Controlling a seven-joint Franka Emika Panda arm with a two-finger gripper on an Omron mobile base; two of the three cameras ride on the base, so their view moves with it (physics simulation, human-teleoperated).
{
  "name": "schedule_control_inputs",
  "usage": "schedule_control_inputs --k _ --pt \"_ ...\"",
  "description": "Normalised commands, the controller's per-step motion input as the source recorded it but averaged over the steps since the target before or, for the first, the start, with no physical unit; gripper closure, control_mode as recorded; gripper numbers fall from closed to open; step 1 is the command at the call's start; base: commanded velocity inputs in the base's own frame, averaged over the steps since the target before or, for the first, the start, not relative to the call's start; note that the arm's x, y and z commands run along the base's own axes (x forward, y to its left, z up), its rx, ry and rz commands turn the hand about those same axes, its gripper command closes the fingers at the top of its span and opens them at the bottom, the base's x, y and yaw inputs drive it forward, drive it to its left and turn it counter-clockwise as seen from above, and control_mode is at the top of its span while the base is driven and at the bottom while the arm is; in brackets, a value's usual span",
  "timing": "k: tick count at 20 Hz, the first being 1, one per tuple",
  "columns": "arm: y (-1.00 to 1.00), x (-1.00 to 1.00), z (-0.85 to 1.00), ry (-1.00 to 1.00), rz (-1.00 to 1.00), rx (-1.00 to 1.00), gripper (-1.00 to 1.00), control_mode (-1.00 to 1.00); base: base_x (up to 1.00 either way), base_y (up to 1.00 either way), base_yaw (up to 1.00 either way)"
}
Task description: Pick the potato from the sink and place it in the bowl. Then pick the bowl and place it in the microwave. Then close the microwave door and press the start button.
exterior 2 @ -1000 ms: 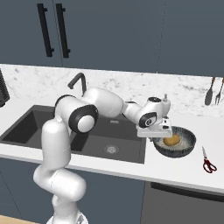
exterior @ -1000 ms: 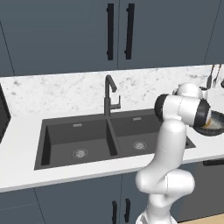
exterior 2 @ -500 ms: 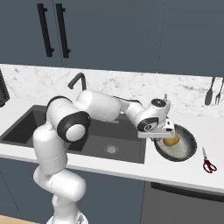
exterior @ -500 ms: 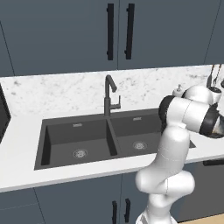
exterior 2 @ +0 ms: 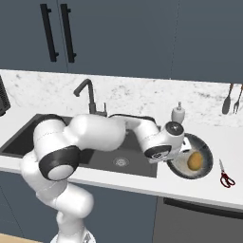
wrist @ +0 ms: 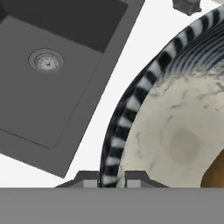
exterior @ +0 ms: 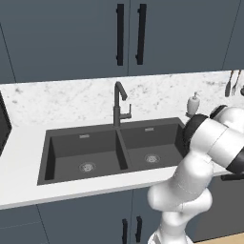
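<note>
The bowl [exterior 2: 207,153] is held tilted at the right of the sink [exterior 2: 121,160] over the white counter, its pale inside streaked and its rim striped dark and light [wrist: 131,103]. The golden potato [exterior 2: 194,161] lies inside it, showing as a brown edge [wrist: 215,176] in the hand view. My gripper [exterior 2: 172,160] is at the bowl's left rim, shut on it, with one fingertip [wrist: 87,180] outside and the other inside. The dark double sink [exterior: 81,152] holds nothing. The microwave and its door are mostly out of view.
A curved dark faucet [exterior: 119,102] stands behind the sink. A soap dispenser [exterior 2: 178,113] is just behind the bowl, red-handled scissors [exterior 2: 226,174] lie to its right, and utensils [exterior 2: 230,99] hang on the wall. The microwave's dark edge [exterior: 3,128] cuts the far left.
The arm has swung further right and its elbow now covers the bowl in the left base view. The jaws have closed down onto the bowl's rim.
</note>
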Motion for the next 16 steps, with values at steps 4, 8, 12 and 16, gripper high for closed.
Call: schedule_control_inputs --k 4,8,12,16 --pt "0.45 -0.48 0.16 0.05 0.25 -0.36 1.0 -1.0 0.0 0.0 0.0" --pt "0.57 -0.57 0.22 0.09 0.25 -0.56 1.0 -1.0 0.0 0.0 0.0" --pt "0.31 -0.56 0.26 0.09 0.28 -0.53 1.0 -1.0 0.0 0.0 0.0" --pt "0.08 -0.2 0.52 0.13 0.13 0.14 1.0 -1.0 0.0 0.0 0.0"
